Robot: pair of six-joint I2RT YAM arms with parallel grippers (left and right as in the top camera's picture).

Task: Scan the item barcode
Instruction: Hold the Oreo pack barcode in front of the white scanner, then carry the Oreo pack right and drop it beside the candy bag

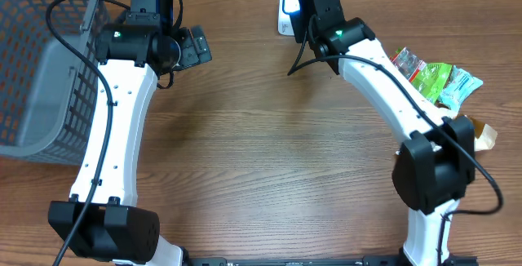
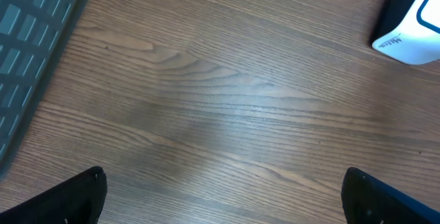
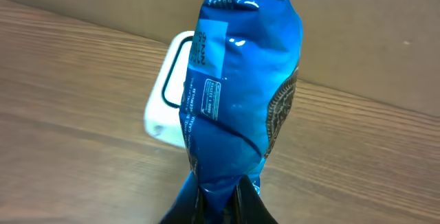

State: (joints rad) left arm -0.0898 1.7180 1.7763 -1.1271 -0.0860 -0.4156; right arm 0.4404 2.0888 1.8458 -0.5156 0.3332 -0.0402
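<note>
Overhead view first: your right arm (image 1: 383, 78) reaches to the white scanner (image 1: 283, 13) at the far edge of the bench (image 1: 261, 152), and its wrist hides what it carries. Your left pincer (image 1: 196, 47) hangs beside the grey basket (image 1: 41, 78), jaws wide and holding nothing. Loose snack packets (image 1: 432, 78) lie near the right arm.

Left wrist view: you see only bare wood between the spread fingertips (image 2: 75, 196), with the basket corner and the scanner at the upper edges.

Right wrist view: your right pincer (image 3: 220, 200) is closed narrow on the bottom seam of a blue snack packet (image 3: 240, 93), which stands upright in front of the scanner. Whether its printed panel holds the barcode, I cannot tell.

The packet looks light, soft and glossy, so it may bend or slip. I judge the flat seam the best place to hold; squeezing the puffed middle could crush the contents.
</note>
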